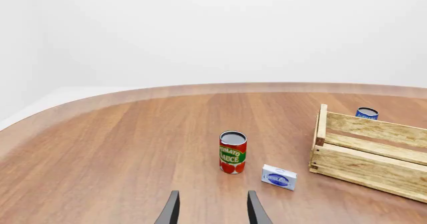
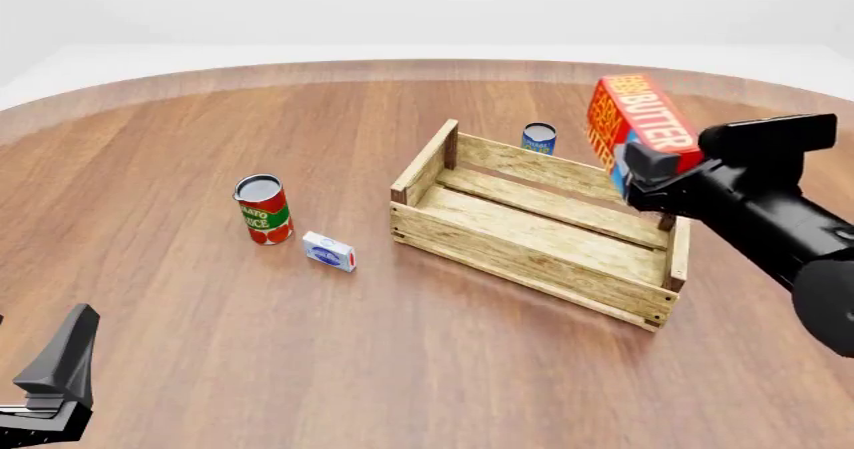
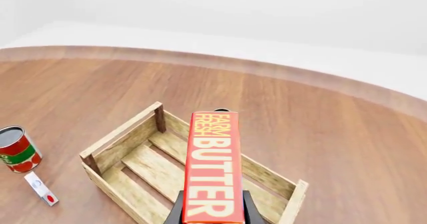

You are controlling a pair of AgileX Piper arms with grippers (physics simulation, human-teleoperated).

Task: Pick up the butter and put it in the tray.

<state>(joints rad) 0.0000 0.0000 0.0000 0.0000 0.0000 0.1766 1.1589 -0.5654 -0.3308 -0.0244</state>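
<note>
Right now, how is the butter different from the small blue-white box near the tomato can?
The butter is a large red-orange carton with white lettering; the small blue-white box is far smaller.

The butter is held in the air by the right claw, over the tray; the small box rests on the table, outside the tray, with no claw on it.

Both are rectangular cartons.

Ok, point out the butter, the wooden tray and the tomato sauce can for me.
butter (image 2: 649,121), front view, on its lettered red face.
tray (image 2: 531,251), front view, on its near long wall.
tomato sauce can (image 2: 263,212), front view, on its label.
</note>
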